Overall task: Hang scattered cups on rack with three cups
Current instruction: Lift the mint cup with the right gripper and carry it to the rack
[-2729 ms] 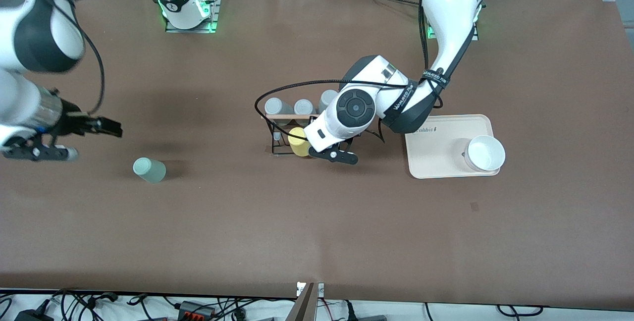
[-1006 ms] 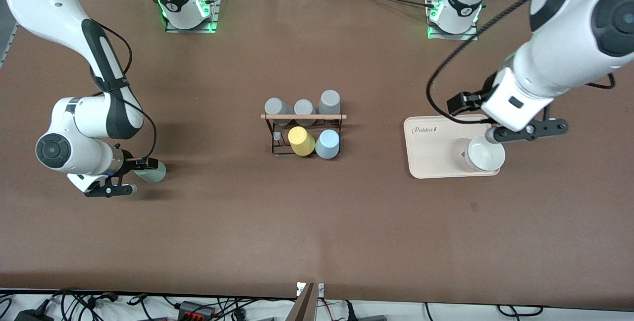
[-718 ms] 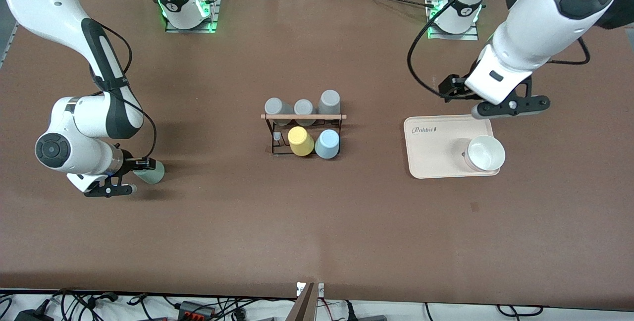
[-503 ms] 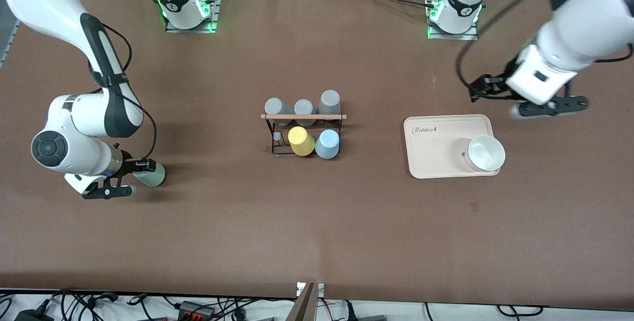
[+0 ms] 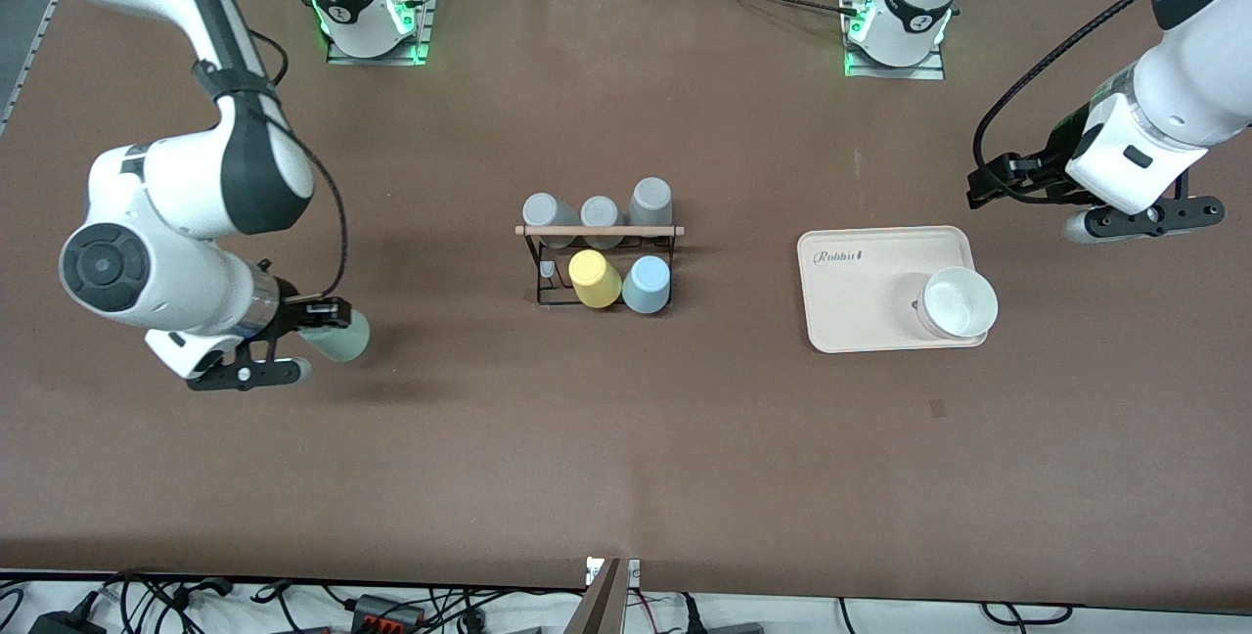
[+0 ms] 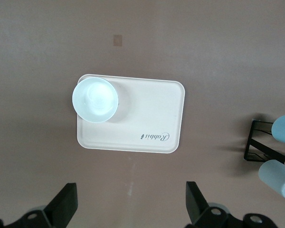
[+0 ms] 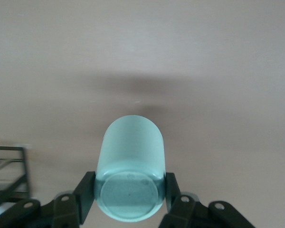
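At the frame's middle left you see the right gripper (image 5: 315,338) pinching the mint-green cup (image 5: 337,340) above the table, while the left gripper (image 6: 128,209), fingers spread, waits at upper right.

Table surface (image 5: 626,438): matt brown, smooth, faintly scuffed. Mint-green cup (image 7: 129,166): smooth satin plastic look, soft sheen on its wall. Light blue cup (image 5: 647,285) and yellow tumbler (image 5: 595,279): same matt finish. Rack (image 5: 599,260): thin black wire, pale wooden rod on top. Beige tray (image 6: 147,114): smooth matt. White bowl (image 6: 95,94): glossy, reflective inside.
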Available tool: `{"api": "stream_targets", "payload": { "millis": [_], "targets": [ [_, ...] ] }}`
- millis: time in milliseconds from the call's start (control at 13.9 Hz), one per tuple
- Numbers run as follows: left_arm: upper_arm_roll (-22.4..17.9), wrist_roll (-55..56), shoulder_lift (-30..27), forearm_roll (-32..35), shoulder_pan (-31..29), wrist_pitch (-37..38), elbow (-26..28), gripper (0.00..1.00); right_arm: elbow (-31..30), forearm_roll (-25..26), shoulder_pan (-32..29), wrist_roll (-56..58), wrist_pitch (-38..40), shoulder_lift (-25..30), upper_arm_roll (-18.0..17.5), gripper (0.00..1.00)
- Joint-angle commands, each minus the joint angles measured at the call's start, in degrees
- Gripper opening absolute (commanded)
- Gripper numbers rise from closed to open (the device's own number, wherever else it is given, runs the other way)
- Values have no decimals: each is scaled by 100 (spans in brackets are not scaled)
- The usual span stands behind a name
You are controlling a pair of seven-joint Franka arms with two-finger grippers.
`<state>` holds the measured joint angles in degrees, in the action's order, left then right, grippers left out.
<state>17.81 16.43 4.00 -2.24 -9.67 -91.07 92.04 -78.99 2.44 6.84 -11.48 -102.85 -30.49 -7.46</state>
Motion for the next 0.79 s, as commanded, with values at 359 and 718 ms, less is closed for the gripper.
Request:
{"api": "stream_targets", "payload": {
  "millis": [359,718],
  "targets": [
    [328,10,-522,180,-105,194,358,100,771,-420,1196,-2084,239,-334,17,36],
    [232,0,-540,119,-201,414,271,100,806,-420,1680,-2990,142,-361,17,36]
  ]
}}
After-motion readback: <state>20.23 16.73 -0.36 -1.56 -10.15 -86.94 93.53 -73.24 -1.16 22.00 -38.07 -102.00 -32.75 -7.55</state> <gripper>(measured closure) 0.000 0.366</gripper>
